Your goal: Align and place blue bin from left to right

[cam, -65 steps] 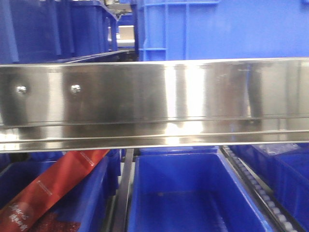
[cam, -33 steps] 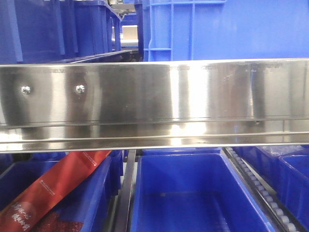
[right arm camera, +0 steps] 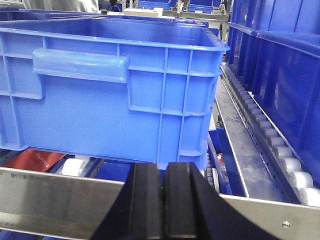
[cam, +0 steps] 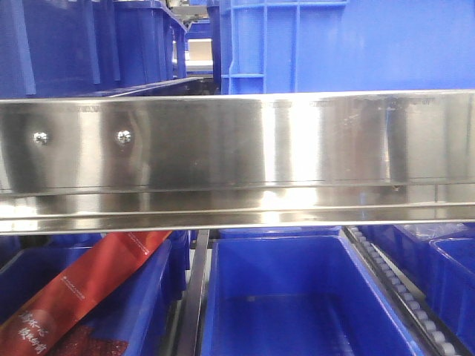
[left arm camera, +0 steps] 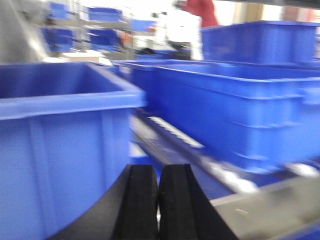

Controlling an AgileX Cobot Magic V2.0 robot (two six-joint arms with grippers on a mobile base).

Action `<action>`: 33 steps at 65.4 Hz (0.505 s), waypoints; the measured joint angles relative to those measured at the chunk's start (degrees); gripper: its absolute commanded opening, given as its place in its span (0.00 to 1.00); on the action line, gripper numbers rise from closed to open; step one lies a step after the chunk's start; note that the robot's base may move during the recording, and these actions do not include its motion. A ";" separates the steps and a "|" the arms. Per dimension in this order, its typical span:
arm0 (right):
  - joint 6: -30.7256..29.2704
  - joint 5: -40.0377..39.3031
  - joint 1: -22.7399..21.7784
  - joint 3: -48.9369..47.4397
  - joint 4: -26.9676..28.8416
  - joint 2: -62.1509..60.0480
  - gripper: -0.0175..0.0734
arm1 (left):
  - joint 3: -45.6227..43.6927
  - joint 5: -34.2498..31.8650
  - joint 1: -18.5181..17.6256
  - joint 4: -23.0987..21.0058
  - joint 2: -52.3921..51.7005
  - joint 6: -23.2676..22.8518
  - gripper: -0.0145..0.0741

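The blue bin [right arm camera: 115, 85], a large ribbed crate with a handle lip, rests on the roller rack just behind the steel rail. My right gripper [right arm camera: 163, 172] is shut and holds nothing; it sits in front of the bin's near wall, below its right corner. In the front view the same ribbed blue bin [cam: 349, 44] rises above the rail at the upper right. My left gripper [left arm camera: 158, 172] is also shut and holds nothing, between a smooth blue bin [left arm camera: 55, 150] on the left and a roller track [left arm camera: 175, 132].
A wide steel rail [cam: 237, 156] crosses the front view. Below it are an open blue bin [cam: 297, 297] and a red packet [cam: 82, 289] in another bin. Further blue bins [left arm camera: 240, 110] stand to the right of the left gripper. A roller lane [right arm camera: 270, 135] runs along the ribbed bin's right side.
Compared with one second ago, the rail's screws and the ribbed bin sit slightly further right in the front view. Nothing has shifted over the last half second.
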 measured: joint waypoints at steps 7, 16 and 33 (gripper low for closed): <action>0.00 0.00 0.00 0.00 0.00 0.00 0.11 | 6.55 -7.65 5.46 0.66 -0.62 0.00 0.18; 0.00 0.00 0.00 0.00 0.00 0.00 0.11 | 17.54 -19.28 11.17 0.25 -1.70 0.00 0.18; 0.00 -0.07 0.00 0.00 0.00 0.00 0.11 | 29.99 -30.67 19.03 -4.59 -1.80 0.13 0.18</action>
